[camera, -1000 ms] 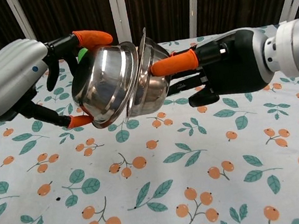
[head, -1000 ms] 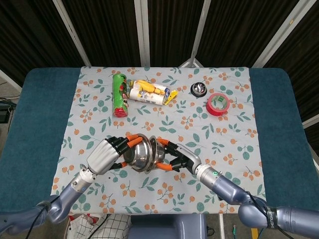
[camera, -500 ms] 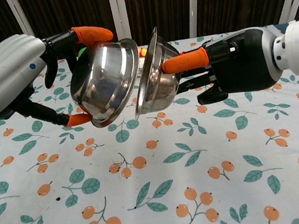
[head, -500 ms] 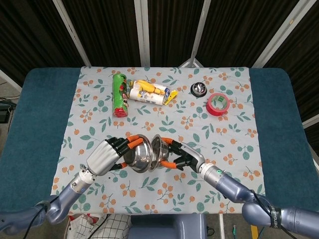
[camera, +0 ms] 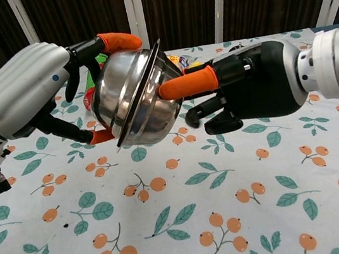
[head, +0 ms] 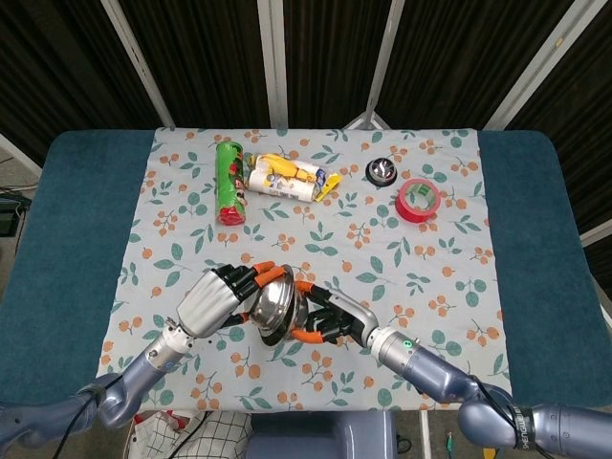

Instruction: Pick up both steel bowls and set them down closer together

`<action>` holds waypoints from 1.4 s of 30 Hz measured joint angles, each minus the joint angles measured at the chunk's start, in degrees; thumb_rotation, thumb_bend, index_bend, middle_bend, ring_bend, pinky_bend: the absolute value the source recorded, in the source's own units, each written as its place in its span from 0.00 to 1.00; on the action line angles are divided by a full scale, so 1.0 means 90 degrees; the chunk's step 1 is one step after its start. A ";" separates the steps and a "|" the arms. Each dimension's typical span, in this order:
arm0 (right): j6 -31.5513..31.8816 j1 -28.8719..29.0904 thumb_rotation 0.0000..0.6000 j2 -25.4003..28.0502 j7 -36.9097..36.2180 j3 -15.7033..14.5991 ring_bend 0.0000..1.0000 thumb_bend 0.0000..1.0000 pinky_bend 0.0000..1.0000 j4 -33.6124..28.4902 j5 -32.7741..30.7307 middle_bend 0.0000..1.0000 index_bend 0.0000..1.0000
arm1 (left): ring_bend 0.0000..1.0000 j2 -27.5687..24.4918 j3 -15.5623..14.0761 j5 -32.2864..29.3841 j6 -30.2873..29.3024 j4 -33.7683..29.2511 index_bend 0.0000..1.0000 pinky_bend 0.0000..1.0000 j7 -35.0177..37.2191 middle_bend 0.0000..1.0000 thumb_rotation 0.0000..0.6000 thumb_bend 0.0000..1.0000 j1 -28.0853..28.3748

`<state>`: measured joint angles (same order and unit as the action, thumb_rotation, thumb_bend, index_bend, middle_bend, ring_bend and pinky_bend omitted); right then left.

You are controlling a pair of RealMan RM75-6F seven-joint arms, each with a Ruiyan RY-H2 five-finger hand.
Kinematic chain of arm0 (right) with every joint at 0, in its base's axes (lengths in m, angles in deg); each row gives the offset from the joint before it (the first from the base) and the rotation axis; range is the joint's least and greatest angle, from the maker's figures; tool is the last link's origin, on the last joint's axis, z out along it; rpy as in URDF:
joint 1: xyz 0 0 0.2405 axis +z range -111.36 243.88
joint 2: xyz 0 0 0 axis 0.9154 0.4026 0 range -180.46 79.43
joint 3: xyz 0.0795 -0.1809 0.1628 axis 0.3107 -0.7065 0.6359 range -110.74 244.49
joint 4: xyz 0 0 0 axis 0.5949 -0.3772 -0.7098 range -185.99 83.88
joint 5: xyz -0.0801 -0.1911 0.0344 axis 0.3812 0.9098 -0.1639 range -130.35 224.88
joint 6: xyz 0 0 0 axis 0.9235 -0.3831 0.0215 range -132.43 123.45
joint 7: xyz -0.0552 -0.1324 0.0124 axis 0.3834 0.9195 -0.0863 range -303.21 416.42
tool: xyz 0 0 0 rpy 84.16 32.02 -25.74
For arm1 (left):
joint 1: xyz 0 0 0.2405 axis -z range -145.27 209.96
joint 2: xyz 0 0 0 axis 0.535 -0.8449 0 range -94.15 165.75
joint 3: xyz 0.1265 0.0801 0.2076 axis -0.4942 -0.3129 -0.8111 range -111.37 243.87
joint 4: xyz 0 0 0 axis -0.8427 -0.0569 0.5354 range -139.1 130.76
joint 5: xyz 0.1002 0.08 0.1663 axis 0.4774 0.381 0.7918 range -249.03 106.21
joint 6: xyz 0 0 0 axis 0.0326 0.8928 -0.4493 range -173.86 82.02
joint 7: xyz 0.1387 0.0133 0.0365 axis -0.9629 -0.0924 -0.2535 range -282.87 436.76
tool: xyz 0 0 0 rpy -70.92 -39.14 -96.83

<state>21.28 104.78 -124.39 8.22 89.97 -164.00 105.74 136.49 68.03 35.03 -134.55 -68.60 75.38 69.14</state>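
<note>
Two steel bowls are held above the floral cloth (head: 430, 268) near the table's front edge. My left hand (camera: 24, 91) grips the left bowl (camera: 120, 93) by its rim, with orange fingertips above and below. My right hand (camera: 258, 82) holds the right bowl (camera: 159, 119), one orange-tipped finger lying across its side. The bowls are tilted on edge with their rims pressed together, mouth to mouth. In the head view the left hand (head: 210, 298) and right hand (head: 335, 320) flank the joined bowls (head: 275, 308). I cannot see the bowls' insides.
At the back of the cloth lie a green can (head: 228, 182), a yellow-and-white snack bag (head: 287, 177), a small dark metal piece (head: 382, 171) and a red tape roll (head: 418, 199). Blue table borders (head: 67, 220) run along both sides.
The gap between the bowls has closed: the right hand brought its bowl left against the left hand's bowl. Both hands sit slightly lower and closer together.
</note>
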 measured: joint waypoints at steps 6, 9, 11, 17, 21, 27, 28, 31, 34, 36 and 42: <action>0.0043 -0.0016 1.00 0.0030 0.0019 0.0003 0.72 0.33 0.87 0.0056 -0.0104 0.72 0.71 | 0.46 -0.0111 -0.0056 0.0081 -0.0152 -0.0102 0.42 0.67 -0.0027 0.59 1.00 0.30 -0.0050; -0.0003 -0.0061 1.00 0.0055 -0.0040 0.0033 0.72 0.33 0.87 0.0157 -0.0100 0.72 0.71 | 0.46 -0.0162 -0.0053 0.0072 -0.0134 -0.0145 0.42 0.67 -0.0025 0.59 1.00 0.30 -0.0053; -0.0031 -0.0094 1.00 0.0076 -0.0075 0.0057 0.72 0.33 0.87 0.0204 -0.0076 0.72 0.71 | 0.46 -0.0191 -0.0048 0.0063 -0.0130 -0.0165 0.42 0.67 -0.0024 0.59 1.00 0.30 -0.0053; -0.0025 -0.0221 1.00 0.0168 -0.0086 0.0098 0.72 0.33 0.87 0.0424 0.0102 0.72 0.71 | 0.46 -0.0318 -0.0085 0.0078 -0.0143 -0.0248 0.42 0.67 -0.0088 0.59 1.00 0.30 -0.0090; 0.0263 -0.0288 1.00 0.0183 0.0284 -0.0004 0.72 0.33 0.87 0.0608 0.0330 0.72 0.71 | 0.46 -0.0450 -0.0119 0.0071 -0.0108 -0.0406 0.42 0.67 -0.0163 0.59 1.00 0.30 -0.0125; 0.1063 -0.0339 1.00 0.0113 0.1546 -0.0358 0.72 0.33 0.87 0.0933 0.0486 0.72 0.71 | 0.46 -0.0722 -0.0166 -0.0030 0.0146 -0.0675 0.42 0.67 -0.0529 0.59 1.00 0.30 -0.0179; 0.1225 -0.0338 1.00 0.0091 0.1866 -0.0441 0.72 0.33 0.87 0.1003 0.0504 0.72 0.71 | 0.46 -0.0765 -0.0174 -0.0048 0.0195 -0.0713 0.42 0.67 -0.0613 0.59 1.00 0.30 -0.0190; 0.1685 -0.0345 1.00 0.0006 0.2750 -0.0669 0.72 0.33 0.87 0.1194 0.0579 0.72 0.71 | 0.46 -0.0909 -0.0205 -0.0133 0.0364 -0.0845 0.42 0.67 -0.0838 0.59 1.00 0.30 -0.0240; 0.2187 -0.0368 1.00 -0.0120 0.3694 -0.0920 0.72 0.33 0.87 0.1414 0.0714 0.72 0.71 | 0.46 -0.0970 -0.0210 -0.0220 0.0454 -0.0880 0.42 0.67 -0.0919 0.59 1.00 0.30 -0.0281; 0.2460 -0.0384 1.00 -0.0198 0.4262 -0.1085 0.72 0.33 0.87 0.1560 0.0830 0.72 0.71 | 0.46 -0.1006 -0.0203 -0.0299 0.0530 -0.0888 0.42 0.67 -0.0970 0.59 1.00 0.30 -0.0307; 0.3134 -0.0433 1.00 -0.0490 0.5960 -0.1679 0.72 0.33 0.87 0.2088 0.1338 0.72 0.71 | 0.46 -0.1089 -0.0205 -0.0461 0.0669 -0.0892 0.42 0.67 -0.1093 0.59 1.00 0.30 -0.0410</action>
<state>49.49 100.88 -128.80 61.86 74.86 -145.21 117.78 126.69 66.19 30.88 -128.52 -76.64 65.54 65.45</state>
